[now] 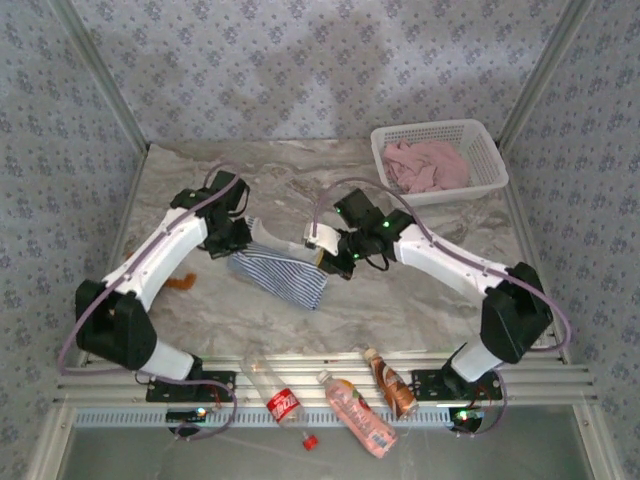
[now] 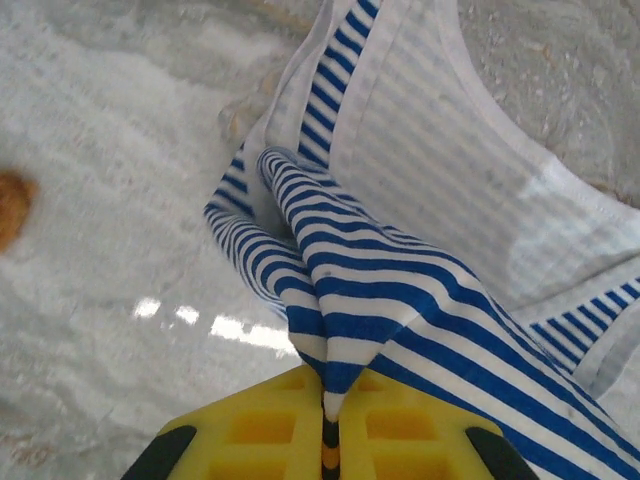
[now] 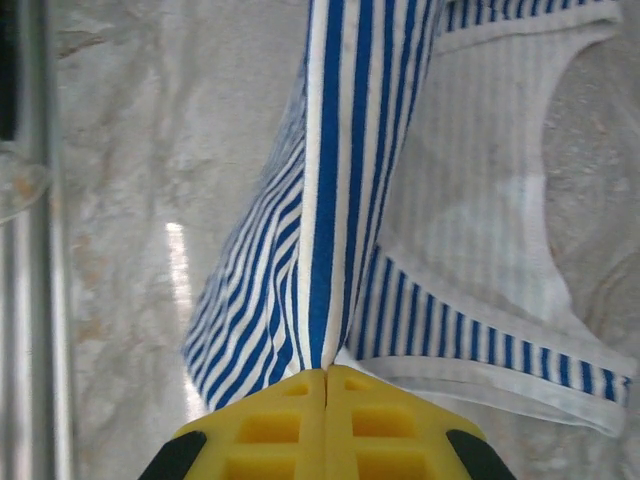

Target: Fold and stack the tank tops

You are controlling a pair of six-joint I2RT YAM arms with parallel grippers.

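Right fingers (image 3: 270, 430) pinch striped top (image 3: 330, 200); overhead, pink top (image 1: 428, 165) fills basket (image 1: 487, 155)

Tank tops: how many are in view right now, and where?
2. The striped tank top lies mid-table, pinched by the left tool and right tool. The pink tank top is bunched in the white basket at the far right; another could be hidden beneath it.

The yellow jaws at the bottom edge are pinched together on a bunched fold of the striped tank top (image 2: 400, 290), which runs away from them in navy-and-white ridges. Beyond, its paler inside face and a white-bound curved opening lie spread over the marbled table (image 2: 100, 120). A small orange-brown thing (image 2: 12, 208) sits at the left edge.
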